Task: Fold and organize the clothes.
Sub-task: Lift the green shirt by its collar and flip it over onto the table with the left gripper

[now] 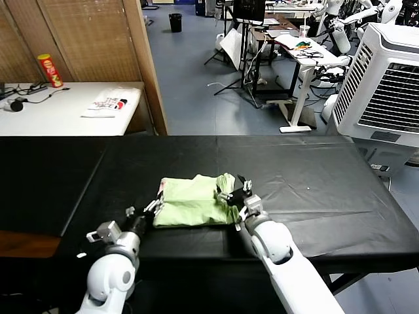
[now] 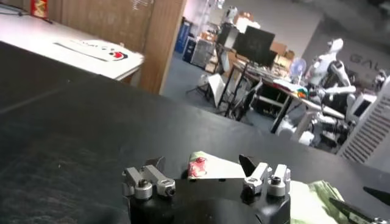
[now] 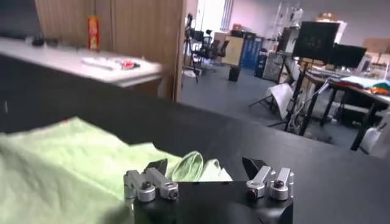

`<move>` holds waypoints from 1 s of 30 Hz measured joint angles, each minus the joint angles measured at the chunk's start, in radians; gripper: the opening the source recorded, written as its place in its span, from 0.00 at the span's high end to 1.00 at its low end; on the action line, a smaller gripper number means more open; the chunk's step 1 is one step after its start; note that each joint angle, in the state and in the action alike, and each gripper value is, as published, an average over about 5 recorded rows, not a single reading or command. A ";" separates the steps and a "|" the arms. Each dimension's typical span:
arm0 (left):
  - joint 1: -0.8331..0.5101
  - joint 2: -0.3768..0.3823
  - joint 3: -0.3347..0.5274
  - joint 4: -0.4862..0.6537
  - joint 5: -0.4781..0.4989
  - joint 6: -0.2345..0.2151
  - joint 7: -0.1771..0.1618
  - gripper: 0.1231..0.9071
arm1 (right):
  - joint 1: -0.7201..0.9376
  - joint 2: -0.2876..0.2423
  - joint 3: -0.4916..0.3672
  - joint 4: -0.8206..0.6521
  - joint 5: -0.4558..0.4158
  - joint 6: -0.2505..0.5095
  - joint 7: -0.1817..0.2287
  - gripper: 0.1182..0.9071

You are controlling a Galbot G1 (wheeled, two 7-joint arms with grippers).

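Note:
The pale light-green shirt (image 1: 193, 201) lies folded into a rough rectangle on the black table (image 1: 314, 190), with its red-and-white print patch (image 1: 161, 188) at the left edge. My left gripper (image 1: 152, 207) is open at the shirt's left edge; the left wrist view shows the shirt corner (image 2: 210, 167) with the red patch (image 2: 197, 166) between its spread fingers (image 2: 250, 164). My right gripper (image 1: 243, 190) is open at the shirt's right edge, where a bunched sleeve (image 3: 187, 165) lies between its fingers (image 3: 252, 165). Neither gripper holds the cloth.
A white table (image 1: 59, 111) at the back left carries a red can (image 1: 50, 70) and a white cloth with red and black marks (image 1: 108, 103). A wooden partition (image 1: 91, 39) stands behind it. A white cooler unit (image 1: 386, 78) stands at the right. The black table's front edge is close.

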 joint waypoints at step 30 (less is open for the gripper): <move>-0.035 -0.126 0.021 0.134 -0.136 -0.127 0.025 0.83 | -0.118 -0.044 0.124 0.215 0.167 -0.010 0.001 0.14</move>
